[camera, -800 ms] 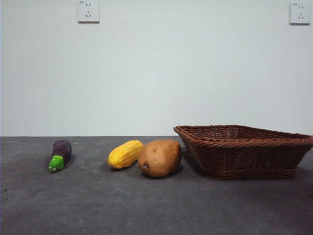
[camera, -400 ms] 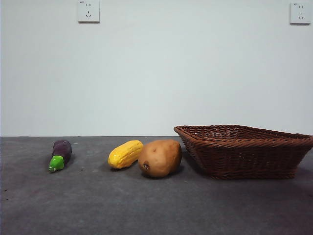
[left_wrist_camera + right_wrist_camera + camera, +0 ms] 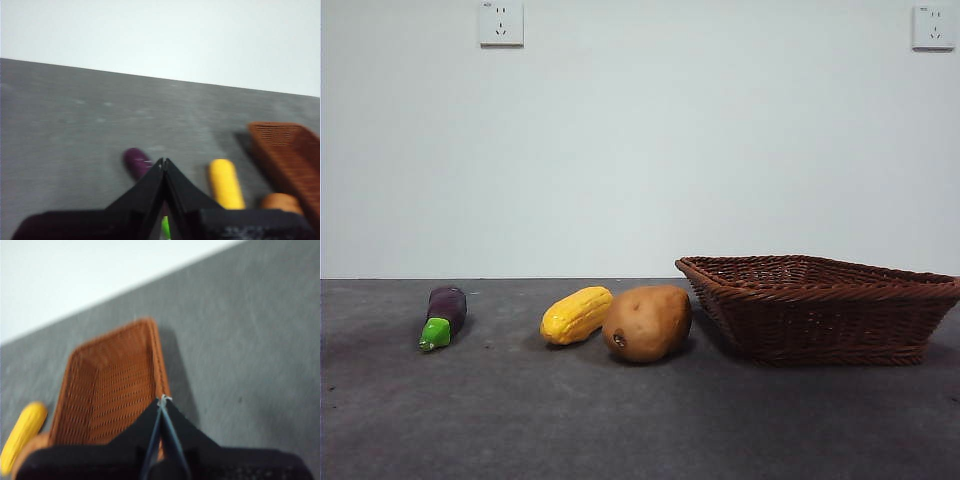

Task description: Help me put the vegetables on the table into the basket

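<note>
On the dark grey table (image 3: 620, 420) lie three vegetables in a row: a purple eggplant (image 3: 443, 316) with a green cap, a yellow corn cob (image 3: 576, 314), and a brown potato (image 3: 646, 322) touching the corn. To their right stands the brown wicker basket (image 3: 820, 308), with nothing visible inside. My left gripper (image 3: 164, 162) is shut and hovers short of the eggplant (image 3: 138, 162), with the corn (image 3: 226, 183) beside it. The right gripper (image 3: 163, 400) is shut too, raised short of the basket (image 3: 112, 385). Neither gripper shows in the front view.
A plain white wall with two power sockets (image 3: 501, 23) rises behind the table. The potato (image 3: 281, 201) lies close against the basket's near corner (image 3: 280, 150).
</note>
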You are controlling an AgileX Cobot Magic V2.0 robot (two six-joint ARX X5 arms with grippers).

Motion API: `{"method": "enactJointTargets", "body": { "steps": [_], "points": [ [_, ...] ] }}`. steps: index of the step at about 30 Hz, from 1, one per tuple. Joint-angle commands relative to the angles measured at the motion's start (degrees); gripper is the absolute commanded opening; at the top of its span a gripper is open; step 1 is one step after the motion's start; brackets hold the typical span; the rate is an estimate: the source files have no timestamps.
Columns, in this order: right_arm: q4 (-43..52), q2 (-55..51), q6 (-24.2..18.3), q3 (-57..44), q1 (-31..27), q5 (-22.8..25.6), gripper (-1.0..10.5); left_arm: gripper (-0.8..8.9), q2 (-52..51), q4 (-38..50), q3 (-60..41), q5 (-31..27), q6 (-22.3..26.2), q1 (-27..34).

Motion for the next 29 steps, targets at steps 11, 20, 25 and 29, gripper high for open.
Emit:
{"method": "enactJointTargets", "body": {
  "steps": [11, 20, 25, 29],
  "points": [
    [-15.87, 23.10, 0.07, 16.41, -0.04, -6.64, 0.0, -0.04, 18.78, 0.09, 7.54, 27.45, -4.13, -0.13],
    [-19.37, 37.57, -6.08, 25.09, 0.00, -16.63, 0.3, -0.05, 27.08, -1.57, 7.56, 27.36, -6.97, -0.13],
    [-25.18, 52.35, -10.67, 35.87, 0.07, -16.41, 5.1, -0.05, 30.99, -2.86, 7.56, 27.39, -6.64, -0.13],
    [-28.57, 64.19, -12.79, 45.53, 0.07, -14.82, 5.7, -0.05, 32.57, -4.61, 7.56, 27.39, -6.21, -0.13]
  ]
}}
